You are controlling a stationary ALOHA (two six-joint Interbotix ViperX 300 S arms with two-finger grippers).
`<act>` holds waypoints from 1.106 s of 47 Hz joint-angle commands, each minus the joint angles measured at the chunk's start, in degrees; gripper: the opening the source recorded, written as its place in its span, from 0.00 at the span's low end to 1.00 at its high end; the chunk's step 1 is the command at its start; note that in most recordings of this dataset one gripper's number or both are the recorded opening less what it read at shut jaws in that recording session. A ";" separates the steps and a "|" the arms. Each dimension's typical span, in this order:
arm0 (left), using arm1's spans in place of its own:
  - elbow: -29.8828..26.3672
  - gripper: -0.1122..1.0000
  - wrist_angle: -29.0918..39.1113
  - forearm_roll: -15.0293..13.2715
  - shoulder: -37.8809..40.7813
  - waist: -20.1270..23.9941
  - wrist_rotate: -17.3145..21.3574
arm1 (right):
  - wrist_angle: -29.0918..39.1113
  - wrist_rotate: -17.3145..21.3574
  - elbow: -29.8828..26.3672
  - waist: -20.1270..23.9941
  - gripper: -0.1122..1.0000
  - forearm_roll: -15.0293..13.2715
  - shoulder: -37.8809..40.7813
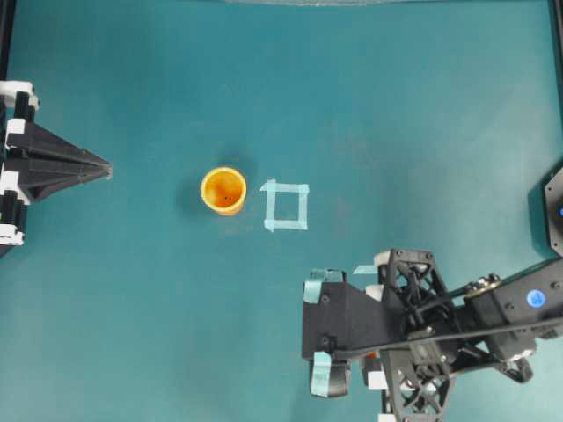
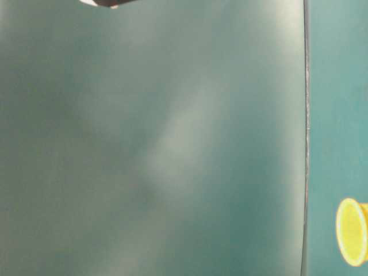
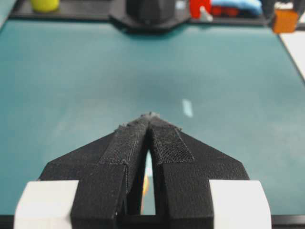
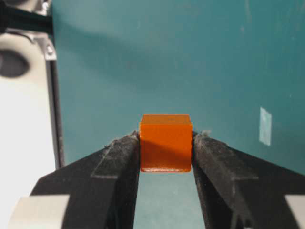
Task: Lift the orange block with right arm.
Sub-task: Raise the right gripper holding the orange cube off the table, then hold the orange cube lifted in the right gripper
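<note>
The orange block (image 4: 166, 143), a small plain cube, sits clamped between the two black pads of my right gripper (image 4: 166, 139), which is shut on its side faces. The block does not touch the teal table. From overhead, the right arm (image 1: 413, 334) is at the lower right and hides the block except for an orange sliver (image 1: 373, 355). My left gripper (image 3: 151, 116) is shut and holds nothing; it rests at the far left (image 1: 104, 167).
A round orange-yellow cup (image 1: 223, 190) stands left of centre beside a square of pale tape (image 1: 286, 205). The cup also shows at the table-level view's right edge (image 2: 352, 231). Beyond the far table edge lie a yellow thing (image 3: 45, 5) and an orange box (image 3: 285, 20).
</note>
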 commanded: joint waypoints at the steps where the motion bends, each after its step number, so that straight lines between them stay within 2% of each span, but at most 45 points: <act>1: -1.58 0.10 -0.26 0.18 0.18 -0.09 0.09 | 1.67 0.09 -2.20 0.09 0.47 0.26 -2.20; 9: -1.58 0.10 -0.26 0.18 0.18 -0.09 0.09 | 4.48 0.18 -3.25 0.09 0.47 0.26 -2.20; 34: -1.58 0.10 -0.26 0.18 0.18 -0.09 0.09 | 5.01 0.18 -6.42 0.09 0.47 0.35 -2.11; 52: -1.58 0.10 -0.26 0.18 0.18 -0.09 0.09 | 9.14 0.18 -8.00 0.09 0.47 0.35 -2.11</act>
